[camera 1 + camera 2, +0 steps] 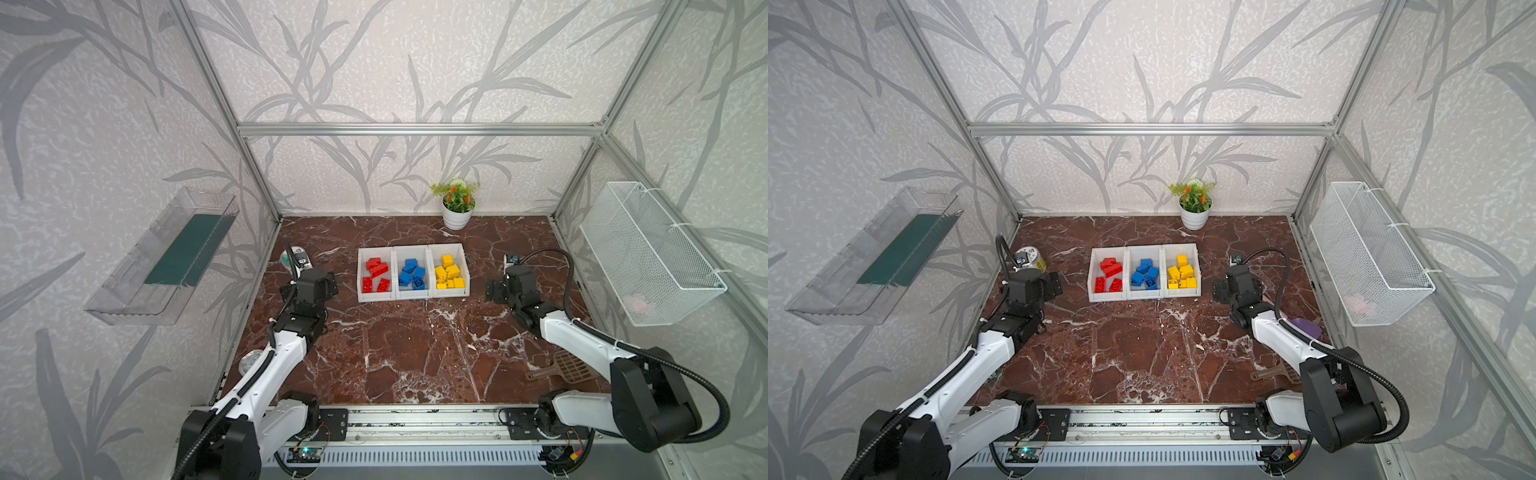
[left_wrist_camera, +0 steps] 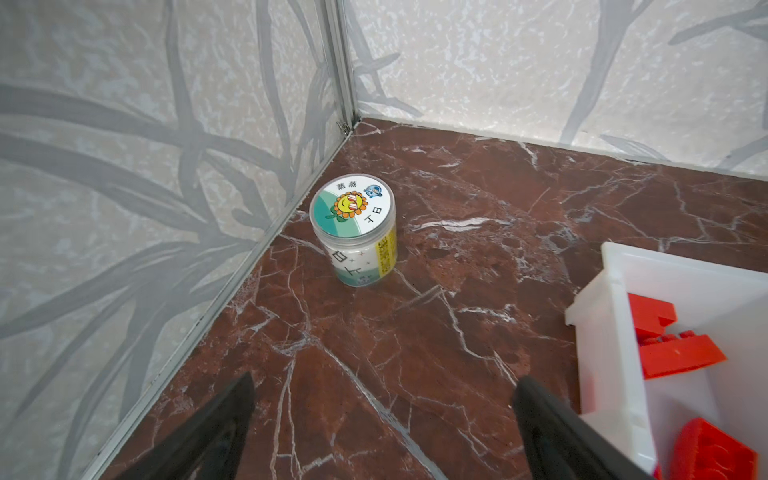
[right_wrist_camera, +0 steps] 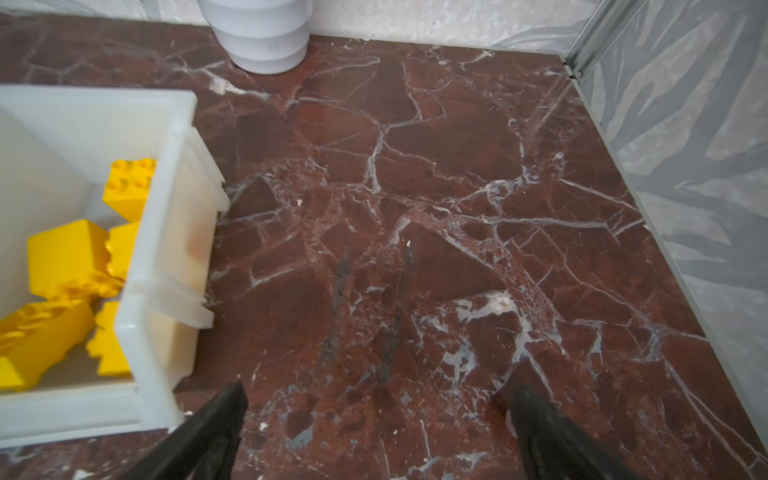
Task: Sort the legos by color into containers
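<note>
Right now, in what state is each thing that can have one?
Left robot hand: open, empty.
Right robot hand: open, empty.
Red plastic lego bricks: in the left white plastic bin.
Blue plastic lego bricks: in the middle bin.
Yellow plastic lego bricks: in the right bin.
Round clear plastic jar: upright, lid on.

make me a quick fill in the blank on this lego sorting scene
1. The red legos lie in the ____ container of the white row.
2. The middle container holds only ____ bricks.
3. The left claw and right claw both stand ____, holding nothing.
4. The jar stands near the ____ claw.
Missing words: left; blue; open; left.
</note>
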Robot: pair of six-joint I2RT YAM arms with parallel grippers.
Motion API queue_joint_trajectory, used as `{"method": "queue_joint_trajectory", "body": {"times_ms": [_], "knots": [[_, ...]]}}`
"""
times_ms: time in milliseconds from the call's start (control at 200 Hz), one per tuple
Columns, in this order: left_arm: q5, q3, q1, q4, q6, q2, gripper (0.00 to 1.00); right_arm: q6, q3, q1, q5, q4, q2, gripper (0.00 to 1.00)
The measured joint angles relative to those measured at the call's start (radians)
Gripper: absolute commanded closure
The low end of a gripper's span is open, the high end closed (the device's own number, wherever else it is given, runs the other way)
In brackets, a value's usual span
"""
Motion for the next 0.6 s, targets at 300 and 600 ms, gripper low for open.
{"method": "queue_joint_trajectory", "body": {"times_ms": [300, 600], "knots": [[0.016, -0.181, 0.09, 0.434, 0.066, 0.283, 0.01, -0.126, -0.039, -0.097, 0.011, 0.291, 0.167, 0.01], [0.177, -0.172, 0.163, 0.746, 0.115, 0.526, 0.01, -0.146, -0.214, -0.17, -0.11, 0.658, 0.259, 0.01]]}}
